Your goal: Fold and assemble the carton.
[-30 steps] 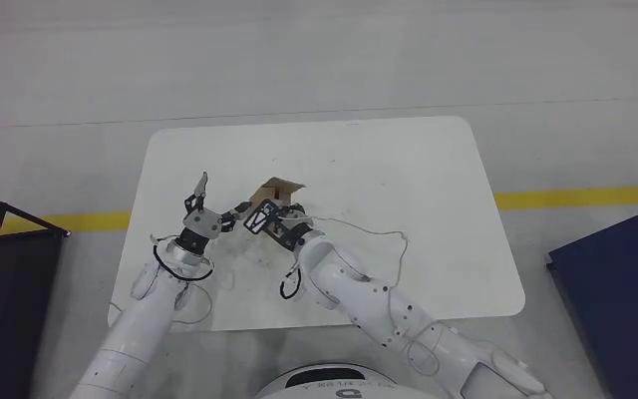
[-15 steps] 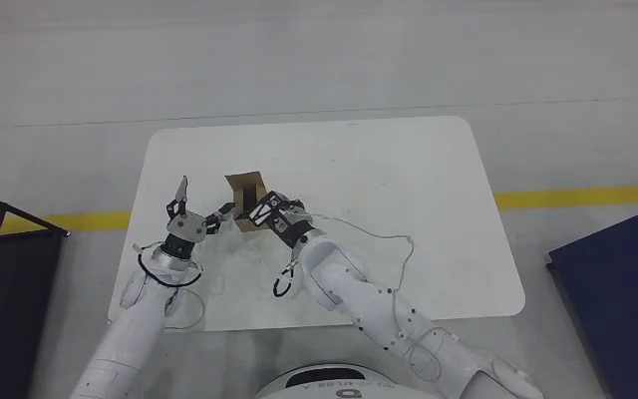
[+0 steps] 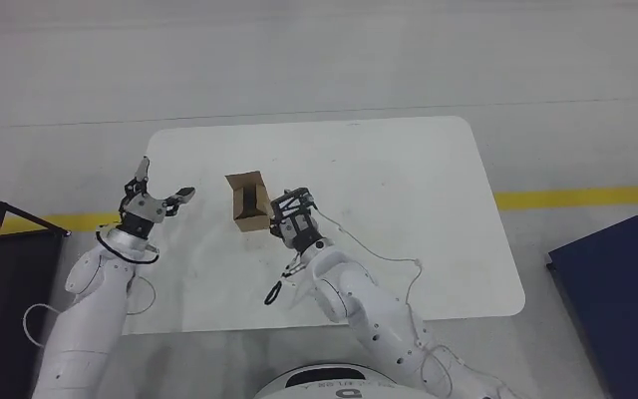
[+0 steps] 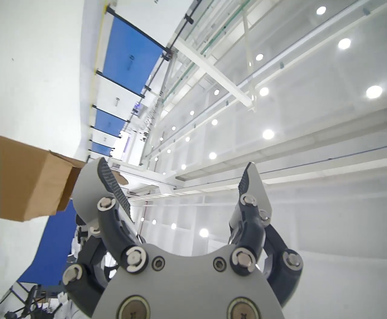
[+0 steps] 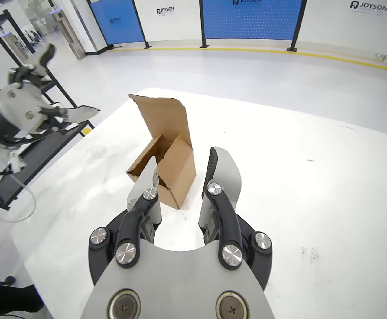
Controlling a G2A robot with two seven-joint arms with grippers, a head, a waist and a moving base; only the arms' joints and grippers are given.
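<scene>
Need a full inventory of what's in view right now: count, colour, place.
carton: 1, brown, upright on the table left of centre, top open, one flap standing
table: 1, white, rounded corners, under the carton
cable: 1, pale, attached to the right arm, looping beside it
floor line: 1, yellow, on the grey floor beside the table
partition panels: several, blue, standing along the far wall
rack: 1, black, off the table's edge by the left arm
left gripper: 1, grey and black, open, empty, raised apart from the carton
right gripper: 1, grey and black, open, empty, close beside the carton
</scene>
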